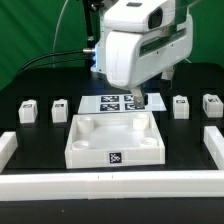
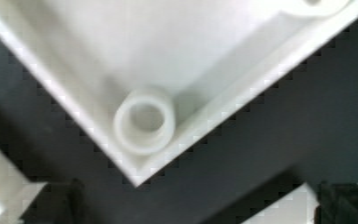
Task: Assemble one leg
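Several small white legs stand on the black table: two at the exterior view's left (image 1: 28, 110) (image 1: 59, 110) and two at its right (image 1: 181, 106) (image 1: 212, 104). The large white square tray (image 1: 115, 140) lies in the middle. My gripper (image 1: 140, 100) hangs over the tray's near right corner, away from every leg. In the wrist view a tray corner with a round socket (image 2: 146, 120) lies below the gripper (image 2: 194, 205). Its dark fingers (image 2: 43, 205) stand wide apart at the picture's edges with nothing between them. No leg shows in the wrist view.
The marker board (image 1: 108, 102) lies just behind the tray, partly under the arm. A white rail runs along the front (image 1: 110, 185), with raised ends at the exterior view's left (image 1: 8, 148) and right (image 1: 212, 148). A green backdrop stands behind the table.
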Controlling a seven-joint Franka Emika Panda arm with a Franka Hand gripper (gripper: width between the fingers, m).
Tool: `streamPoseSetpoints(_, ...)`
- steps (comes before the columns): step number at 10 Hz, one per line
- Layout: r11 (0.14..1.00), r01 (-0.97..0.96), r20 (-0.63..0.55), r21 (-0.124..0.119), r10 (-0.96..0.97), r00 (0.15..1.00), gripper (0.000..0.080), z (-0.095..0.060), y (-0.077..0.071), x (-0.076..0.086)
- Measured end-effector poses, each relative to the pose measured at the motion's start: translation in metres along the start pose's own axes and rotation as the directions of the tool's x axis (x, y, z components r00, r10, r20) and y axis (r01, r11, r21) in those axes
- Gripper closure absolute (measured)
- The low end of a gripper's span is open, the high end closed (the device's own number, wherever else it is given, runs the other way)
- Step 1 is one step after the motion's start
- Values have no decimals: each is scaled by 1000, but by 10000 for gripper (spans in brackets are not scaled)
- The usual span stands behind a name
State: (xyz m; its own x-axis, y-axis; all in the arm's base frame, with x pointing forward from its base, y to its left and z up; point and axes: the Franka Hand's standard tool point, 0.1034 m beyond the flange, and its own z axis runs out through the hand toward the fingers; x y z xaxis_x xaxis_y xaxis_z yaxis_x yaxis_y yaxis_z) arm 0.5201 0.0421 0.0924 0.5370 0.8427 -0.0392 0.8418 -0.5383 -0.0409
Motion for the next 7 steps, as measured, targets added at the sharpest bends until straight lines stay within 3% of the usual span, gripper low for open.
streamPoseSetpoints(3,981,194,13,23,-195,981,150,19,-20,-26)
streamPoseSetpoints(7,981,191,16,27,-191,981,150,20,-19,-28)
